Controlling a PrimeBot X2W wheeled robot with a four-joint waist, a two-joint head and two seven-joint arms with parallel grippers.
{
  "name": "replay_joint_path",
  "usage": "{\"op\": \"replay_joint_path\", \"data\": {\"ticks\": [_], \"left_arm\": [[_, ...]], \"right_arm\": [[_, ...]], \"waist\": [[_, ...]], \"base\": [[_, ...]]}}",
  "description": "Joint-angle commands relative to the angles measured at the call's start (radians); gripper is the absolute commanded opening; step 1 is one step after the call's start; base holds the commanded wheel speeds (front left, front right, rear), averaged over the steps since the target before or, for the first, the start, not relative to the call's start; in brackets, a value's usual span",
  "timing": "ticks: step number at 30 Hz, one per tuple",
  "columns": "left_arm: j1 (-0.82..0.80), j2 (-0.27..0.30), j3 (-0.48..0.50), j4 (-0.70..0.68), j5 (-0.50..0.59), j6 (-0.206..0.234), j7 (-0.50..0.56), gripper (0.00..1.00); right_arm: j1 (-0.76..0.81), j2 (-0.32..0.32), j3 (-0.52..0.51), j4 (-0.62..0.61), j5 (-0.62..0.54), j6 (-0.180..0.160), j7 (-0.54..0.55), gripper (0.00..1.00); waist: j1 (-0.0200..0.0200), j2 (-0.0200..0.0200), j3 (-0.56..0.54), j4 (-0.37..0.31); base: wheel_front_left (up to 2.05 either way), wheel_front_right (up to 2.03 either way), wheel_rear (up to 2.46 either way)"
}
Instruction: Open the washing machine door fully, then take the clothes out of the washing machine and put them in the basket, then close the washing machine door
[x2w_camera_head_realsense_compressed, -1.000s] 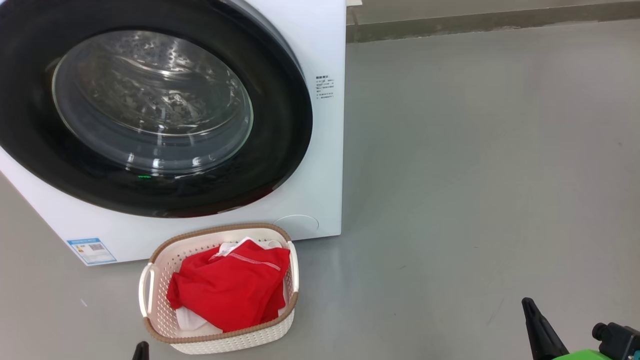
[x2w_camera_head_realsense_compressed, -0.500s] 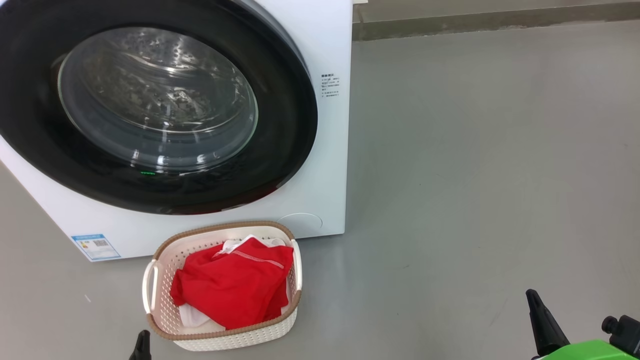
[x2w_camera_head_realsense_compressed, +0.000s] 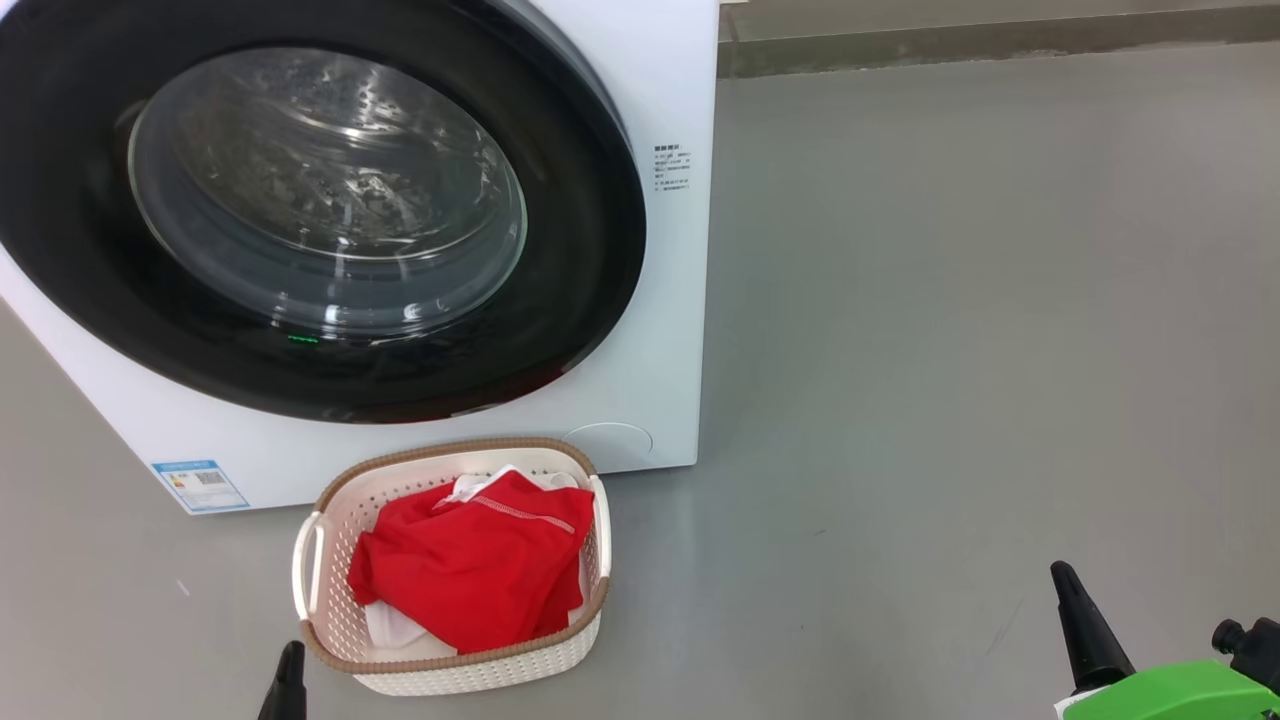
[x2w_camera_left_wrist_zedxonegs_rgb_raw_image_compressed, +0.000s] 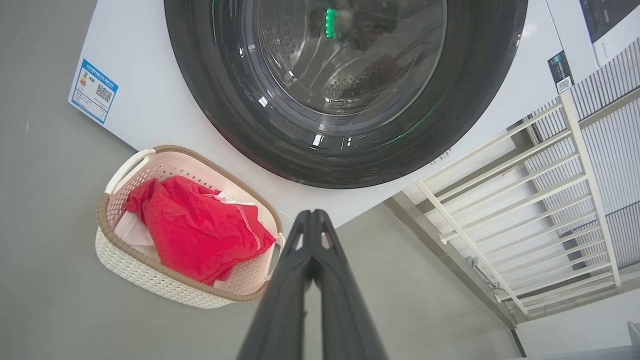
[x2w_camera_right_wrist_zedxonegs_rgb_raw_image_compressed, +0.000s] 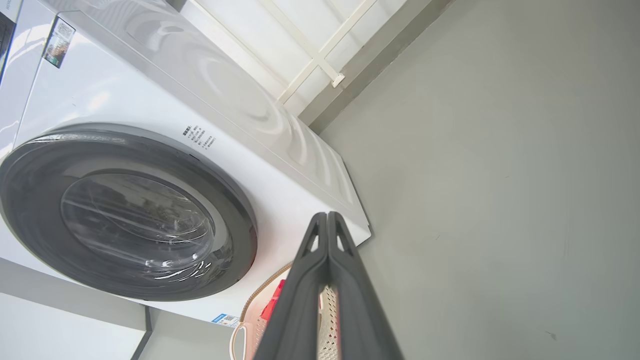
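Our left gripper (x2w_camera_left_wrist_zedxonegs_rgb_raw_image_compressed: 312, 215) is clenched: in its wrist view the two dark fingers press together up to the tips, with nothing between them and nothing touched. It hangs in the air over the floor (x2w_camera_head_realsense_compressed: 950, 350), just beside the basket (x2w_camera_head_realsense_compressed: 450, 447). In the head view its tip pokes up at the bottom edge, near the basket's near left corner. Our right gripper (x2w_camera_right_wrist_zedxonegs_rgb_raw_image_compressed: 327, 216) is clenched too, fingers tip to tip, empty, in the air well to the right of the basket and the washer (x2w_camera_head_realsense_compressed: 670, 350). In the head view it rises from the lower right corner, with a green cover (x2w_camera_head_realsense_compressed: 1170, 695) on the arm below it.

The clothes (x2w_camera_head_realsense_compressed: 480, 570) lie in the basket, a red heap with white parts at the back and the lower left and a line of white stitching across the top fold. The basket stands on the floor right before the washer, below the door (x2w_camera_head_realsense_compressed: 325, 200); whether its far rim touches the white front we cannot tell. The door lies shut, its black rim flat against the front; through the glass we make out the steel drum (x2w_camera_left_wrist_zedxonegs_rgb_raw_image_compressed: 350, 82). A blue label (x2w_camera_head_realsense_compressed: 200, 485) sits at the washer's lower left corner, a round cap (x2w_camera_head_realsense_compressed: 610, 440) at its lower right, just behind the basket. In the left wrist view a white barred rack (x2w_camera_left_wrist_zedxonegs_rgb_raw_image_compressed: 525, 200) shows beside the washer.
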Motion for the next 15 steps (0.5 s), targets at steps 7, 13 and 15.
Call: {"op": "replay_joint_path", "data": {"ticks": [7, 13, 15], "left_arm": [[-0.056, 0.019, 0.014, -0.018, -0.092, -0.004, 0.022, 0.0], [-0.07, 0.02, 0.013, -0.015, -0.157, -0.004, 0.039, 0.0], [-0.077, 0.021, 0.013, -0.014, -0.19, -0.004, 0.048, 0.0]], "right_arm": [[-0.057, -0.006, -0.005, -0.034, 0.081, -0.001, 0.023, 0.0], [-0.068, -0.002, -0.011, -0.038, 0.139, -0.001, 0.041, 0.0], [-0.074, 0.0, -0.013, -0.041, 0.167, -0.001, 0.05, 0.0]], "waist": [[-0.0001, 0.0, 0.002, 0.007], [-0.0001, 0.0, 0.003, 0.012], [-0.0001, 0.0, 0.004, 0.015]], "base": [[0.0, 0.0, 0.0], [0.0, 0.0, 0.0], [0.0, 0.0, 0.0]]}}
